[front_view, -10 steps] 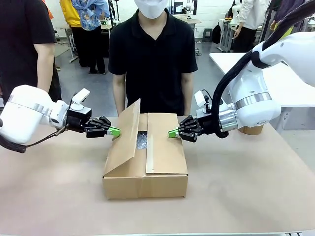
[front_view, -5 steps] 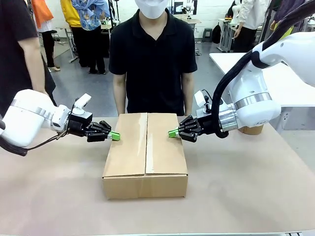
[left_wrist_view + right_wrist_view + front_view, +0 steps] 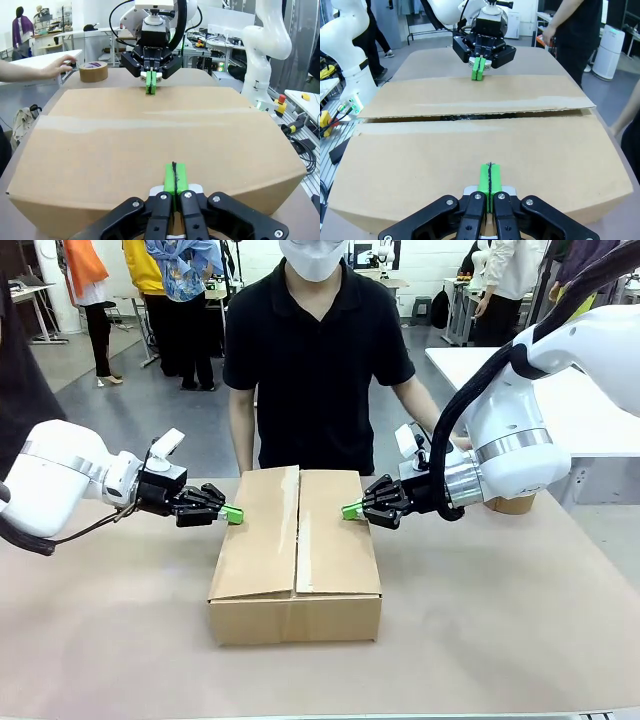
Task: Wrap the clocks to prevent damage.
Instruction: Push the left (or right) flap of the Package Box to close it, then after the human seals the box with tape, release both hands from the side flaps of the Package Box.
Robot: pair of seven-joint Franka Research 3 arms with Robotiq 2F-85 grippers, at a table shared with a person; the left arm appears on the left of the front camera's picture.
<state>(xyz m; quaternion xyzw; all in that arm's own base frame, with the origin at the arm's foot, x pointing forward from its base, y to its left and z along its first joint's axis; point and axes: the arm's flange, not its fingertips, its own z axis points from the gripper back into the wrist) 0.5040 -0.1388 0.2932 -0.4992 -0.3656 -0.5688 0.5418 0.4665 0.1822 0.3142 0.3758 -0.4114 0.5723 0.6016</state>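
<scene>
A closed cardboard box (image 3: 296, 550) sits in the middle of the table, both top flaps down. The clocks are hidden. My left gripper (image 3: 235, 514) is shut, its green tips against the box's left top edge. My right gripper (image 3: 347, 510) is shut too, tips resting on the right flap's edge. In the left wrist view my shut left gripper (image 3: 174, 177) lies on the box top (image 3: 150, 130), facing the right gripper (image 3: 151, 82). In the right wrist view a thin dark gap (image 3: 470, 117) runs between the flaps beyond my right gripper (image 3: 490, 181).
A person in a black shirt (image 3: 315, 350) stands at the far side. A hand (image 3: 57, 64) reaches to a roll of brown tape (image 3: 93, 71) on the table behind my right arm. Bare tabletop (image 3: 480, 620) lies around the box.
The left flap, raised a second ago, now lies flat. My left gripper has come down a little with it. The person's arm has swung out toward the tape.
</scene>
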